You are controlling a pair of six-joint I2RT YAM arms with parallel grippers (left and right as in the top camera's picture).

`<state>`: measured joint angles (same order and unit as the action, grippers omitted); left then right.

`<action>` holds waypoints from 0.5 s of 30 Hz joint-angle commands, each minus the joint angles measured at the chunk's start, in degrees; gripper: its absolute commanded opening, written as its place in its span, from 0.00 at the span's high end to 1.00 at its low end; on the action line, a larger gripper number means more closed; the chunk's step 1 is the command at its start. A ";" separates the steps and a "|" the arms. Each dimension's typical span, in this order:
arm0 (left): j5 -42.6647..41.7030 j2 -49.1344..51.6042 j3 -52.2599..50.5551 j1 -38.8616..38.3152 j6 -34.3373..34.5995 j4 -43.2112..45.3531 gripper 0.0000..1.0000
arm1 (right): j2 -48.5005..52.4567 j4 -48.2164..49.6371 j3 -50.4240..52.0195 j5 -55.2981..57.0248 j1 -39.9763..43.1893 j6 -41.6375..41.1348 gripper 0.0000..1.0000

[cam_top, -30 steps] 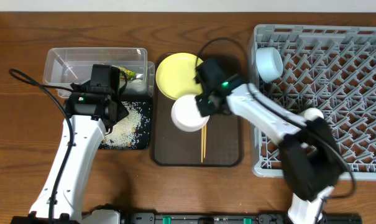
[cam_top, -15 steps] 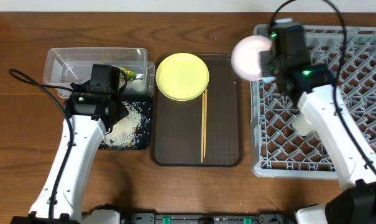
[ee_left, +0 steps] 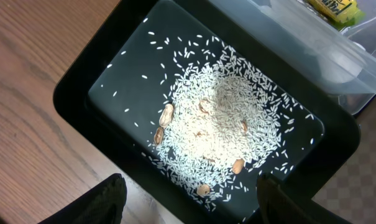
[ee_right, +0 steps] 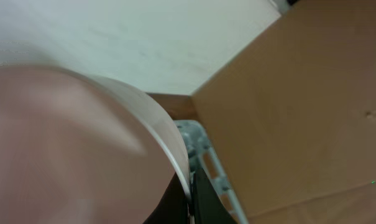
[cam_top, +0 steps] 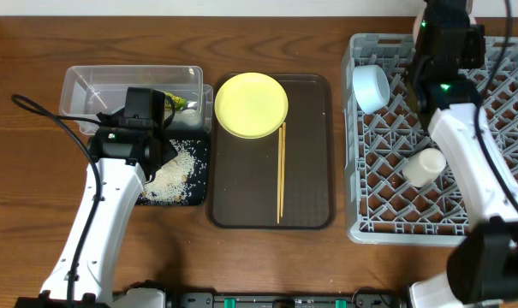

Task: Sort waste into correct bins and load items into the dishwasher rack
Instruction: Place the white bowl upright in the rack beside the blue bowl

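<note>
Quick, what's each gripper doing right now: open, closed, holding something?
Left gripper: open, holding nothing.
Right gripper: closed on the white bowl.

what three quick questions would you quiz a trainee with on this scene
1. Short answer: which dish rests on the brown tray?
2. True or false: the light blue bowl lies in the dishwasher rack.
3. The rice grains are in the: A dishwasher rack, B black tray, C brown tray.

Key: 1 the yellow plate; 2 true; 3 B.
</note>
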<state>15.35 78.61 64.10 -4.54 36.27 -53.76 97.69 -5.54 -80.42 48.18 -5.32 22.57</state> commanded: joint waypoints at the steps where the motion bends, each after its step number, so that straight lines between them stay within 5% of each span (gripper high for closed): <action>1: 0.33 0.04 0.26 0.28 1.07 -0.04 0.30 | 5.25 3.72 -0.24 10.25 0.96 10.01 0.99; 15: 0.07 0.04 0.26 0.28 1.07 -0.04 0.30 | 15.89 8.94 -0.24 15.13 1.62 11.15 0.99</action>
<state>15.35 78.59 64.10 -4.54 36.27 -53.63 112.01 2.63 -80.42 60.18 -4.14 33.52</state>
